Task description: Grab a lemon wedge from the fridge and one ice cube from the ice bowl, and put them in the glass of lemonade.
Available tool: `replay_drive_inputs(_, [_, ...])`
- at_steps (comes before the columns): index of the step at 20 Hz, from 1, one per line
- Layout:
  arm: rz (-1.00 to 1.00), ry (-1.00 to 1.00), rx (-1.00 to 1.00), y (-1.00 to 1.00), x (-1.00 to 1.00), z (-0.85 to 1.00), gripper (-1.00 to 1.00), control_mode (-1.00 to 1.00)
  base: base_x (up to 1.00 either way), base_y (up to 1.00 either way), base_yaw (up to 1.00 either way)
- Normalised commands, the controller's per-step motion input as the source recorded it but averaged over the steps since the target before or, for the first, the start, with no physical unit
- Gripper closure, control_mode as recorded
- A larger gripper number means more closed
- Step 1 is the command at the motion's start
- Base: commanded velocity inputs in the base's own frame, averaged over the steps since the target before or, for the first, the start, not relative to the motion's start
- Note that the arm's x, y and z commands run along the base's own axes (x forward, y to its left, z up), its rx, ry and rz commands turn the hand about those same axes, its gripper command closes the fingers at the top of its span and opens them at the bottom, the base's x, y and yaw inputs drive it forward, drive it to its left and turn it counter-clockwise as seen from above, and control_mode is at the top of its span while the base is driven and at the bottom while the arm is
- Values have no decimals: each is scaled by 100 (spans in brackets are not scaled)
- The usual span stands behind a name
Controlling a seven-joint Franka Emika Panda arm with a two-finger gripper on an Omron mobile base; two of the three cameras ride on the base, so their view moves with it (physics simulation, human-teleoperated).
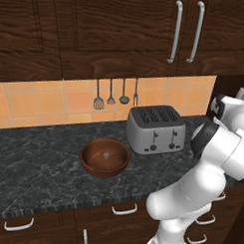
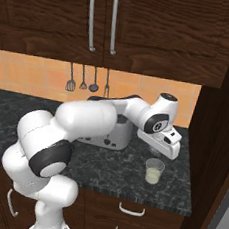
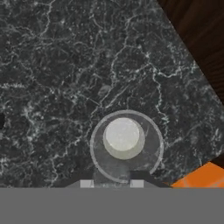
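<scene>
The glass of lemonade stands on the dark counter right of the toaster, and from above its pale liquid shows as a round disc. My gripper hangs just over the glass, pointing down, open; its tips peek in at the glass's near rim with nothing visible between them. The ice bowl, dark reddish wood, sits left of the toaster with a small pale ice cube in it. The lemon wedge and the fridge are out of view.
A silver four-slot toaster stands between bowl and glass. A tall dark wood panel rises close to the right of the glass. Utensils hang on the orange tiled wall under the upper cabinets.
</scene>
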Motion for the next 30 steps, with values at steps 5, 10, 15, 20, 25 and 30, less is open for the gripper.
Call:
replay_drive_inputs(5, [-3,-1,1,-32,-1,-6,100,-100,0,0,0])
replay_drive_inputs(10, [0,0,0,-5,6,-2,100,-100,0,0,0])
replay_drive_inputs(15, [0,0,0,0,1,-27,100,-100,0,0,0])
replay_drive_inputs(20, [0,0,0,0,0,-4,-100,-100,0,0,0])
replay_drive_inputs(25, [0,0,0,0,0,0,-100,-100,0,0,0])
replay_drive_inputs(30, [0,0,0,0,-1,0,-100,-100,0,0,0])
